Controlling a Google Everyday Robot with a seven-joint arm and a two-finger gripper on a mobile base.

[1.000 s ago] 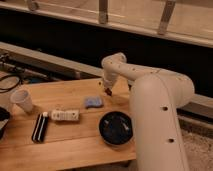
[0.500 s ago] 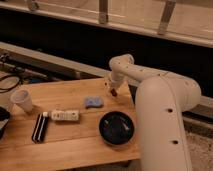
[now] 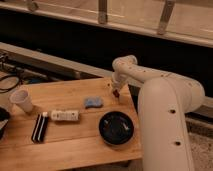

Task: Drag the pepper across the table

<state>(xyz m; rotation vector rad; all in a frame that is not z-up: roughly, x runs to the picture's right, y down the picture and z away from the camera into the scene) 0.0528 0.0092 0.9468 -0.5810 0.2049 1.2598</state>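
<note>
The wooden plank table fills the lower left. My gripper hangs from the white arm and points down at the table's far right part, just right of the pale blue sponge. A tiny dark reddish thing, the pepper, shows right at the gripper's tip. I cannot tell whether the gripper holds it or only touches it.
A dark bowl sits near the table's right front. A white bottle lies on its side in the middle, a black flat object to its left, a white cup at the far left. The arm's white body stands to the right.
The gripper has moved rightward along the far part of the table, from beside the sponge toward the right edge; most of the move came early. The other objects have not moved.
</note>
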